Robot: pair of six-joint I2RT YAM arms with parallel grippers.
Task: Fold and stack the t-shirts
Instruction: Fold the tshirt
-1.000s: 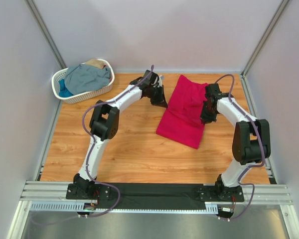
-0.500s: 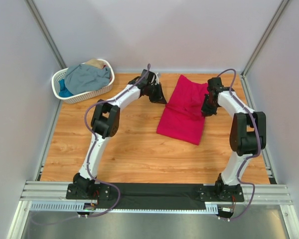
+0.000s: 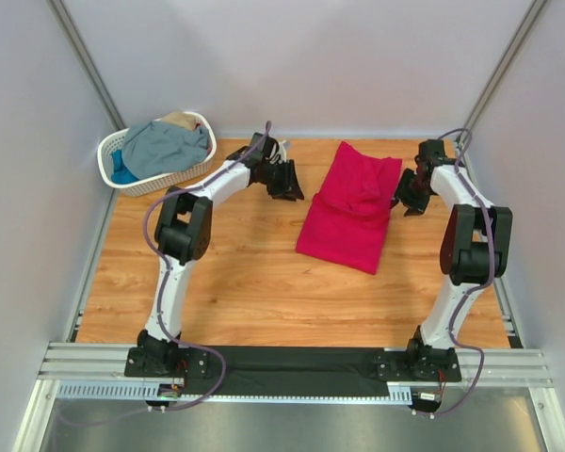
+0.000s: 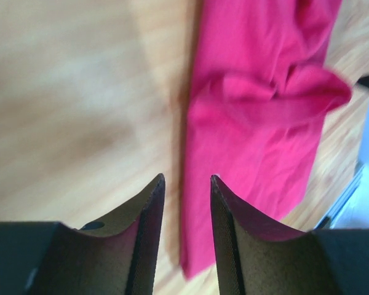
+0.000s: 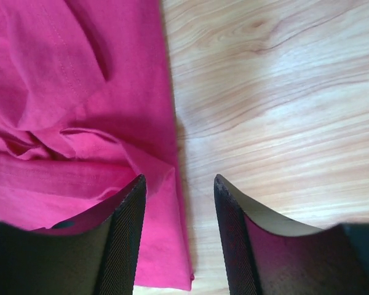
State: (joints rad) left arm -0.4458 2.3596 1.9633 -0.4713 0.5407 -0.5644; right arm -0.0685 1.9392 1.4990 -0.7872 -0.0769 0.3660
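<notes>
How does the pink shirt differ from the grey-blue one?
The pink shirt lies on the table, folded into a long strip; the grey-blue shirt sits crumpled in the basket. The pink shirt lies alone; the grey-blue shirt tops other cloth. Both are unheld.

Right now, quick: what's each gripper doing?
Left gripper: open, holding nothing, beside the crimson-pink cloth t-shirt.
Right gripper: open, holding nothing.
</notes>
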